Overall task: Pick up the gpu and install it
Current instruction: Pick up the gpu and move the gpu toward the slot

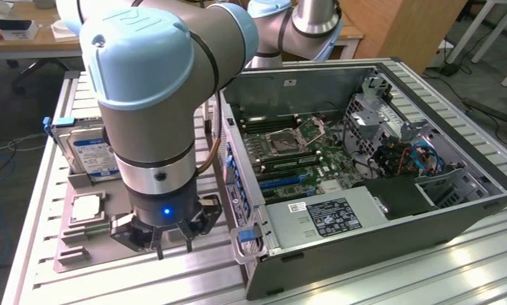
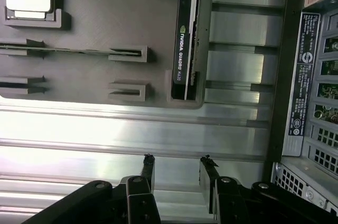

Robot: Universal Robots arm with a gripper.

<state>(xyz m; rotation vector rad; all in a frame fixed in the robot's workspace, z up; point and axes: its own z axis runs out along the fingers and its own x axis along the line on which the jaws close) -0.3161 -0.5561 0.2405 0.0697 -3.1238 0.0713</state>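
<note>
Beside the open computer case (image 1: 380, 248), the gpu (image 2: 186, 39) stands on edge in a slot of the matte grey moulded tray (image 2: 105, 12), thin dark card and printed label upward, probably so fingers can pinch it across its thickness. Over the ribbed, shiny aluminium table (image 2: 132, 129) the gripper (image 2: 178, 163) hangs near the card's end, its slim black fingers apart, empty and lined up with that edge

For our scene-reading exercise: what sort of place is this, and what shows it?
Probably a robotics lab or test workshop: a robot's gripper hangs over a slotted aluminium table, beside an open computer case and a grey parts tray holding the gpu and a hard drive.
</note>
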